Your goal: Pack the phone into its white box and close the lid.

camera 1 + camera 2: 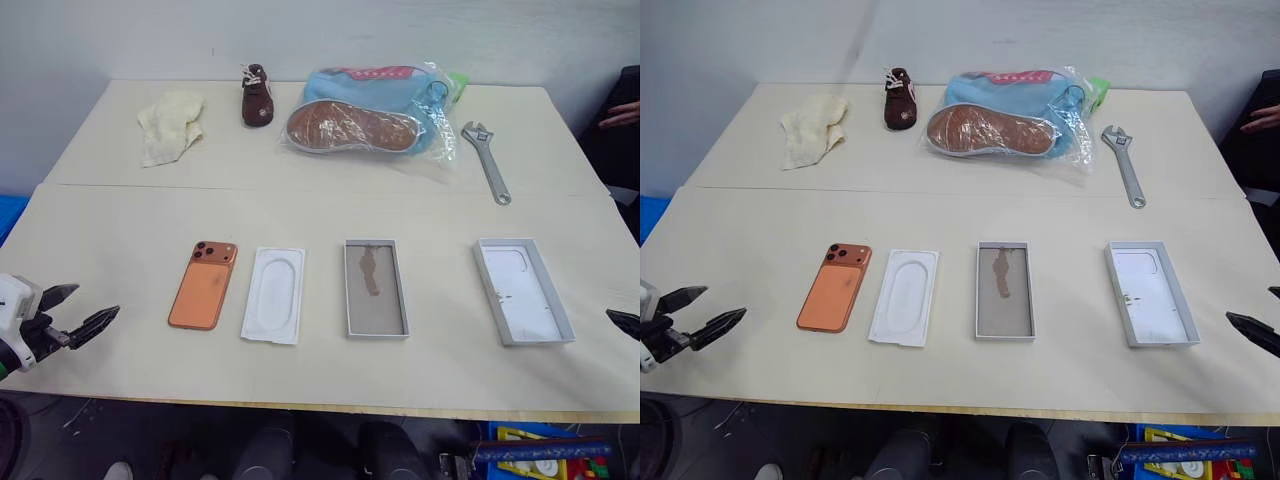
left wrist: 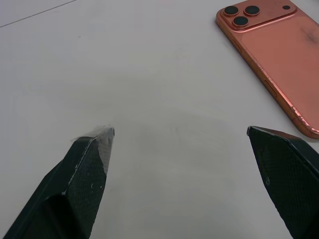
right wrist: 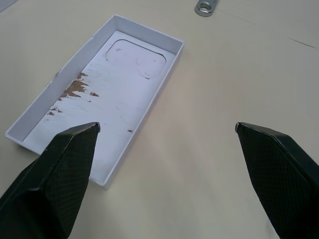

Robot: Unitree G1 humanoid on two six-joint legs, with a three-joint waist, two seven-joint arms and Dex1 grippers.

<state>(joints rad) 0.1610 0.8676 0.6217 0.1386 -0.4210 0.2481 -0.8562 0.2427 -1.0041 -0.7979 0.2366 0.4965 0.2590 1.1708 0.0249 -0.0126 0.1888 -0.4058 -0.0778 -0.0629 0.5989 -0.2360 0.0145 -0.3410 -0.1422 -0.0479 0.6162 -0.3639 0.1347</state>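
The copper-orange phone (image 1: 204,285) lies back up on the near table, left of centre, its three lenses at the far end. The white box (image 1: 375,287) with a grey-brown floor lies at the middle. Further right lies the lid (image 1: 522,291), white inside. My left gripper (image 1: 82,310) hovers open at the table's left edge, well left of the phone (image 2: 274,55). At the right edge my right gripper (image 3: 167,127) stands open and empty, with the lid (image 3: 99,97) just in front of it.
A white moulded insert (image 1: 274,295) lies between phone and box. On the far table are a cloth (image 1: 170,125), a small brown shoe (image 1: 257,96), a bagged shoe (image 1: 365,115) and a wrench (image 1: 487,160). A person's hand (image 1: 622,113) shows at the far right.
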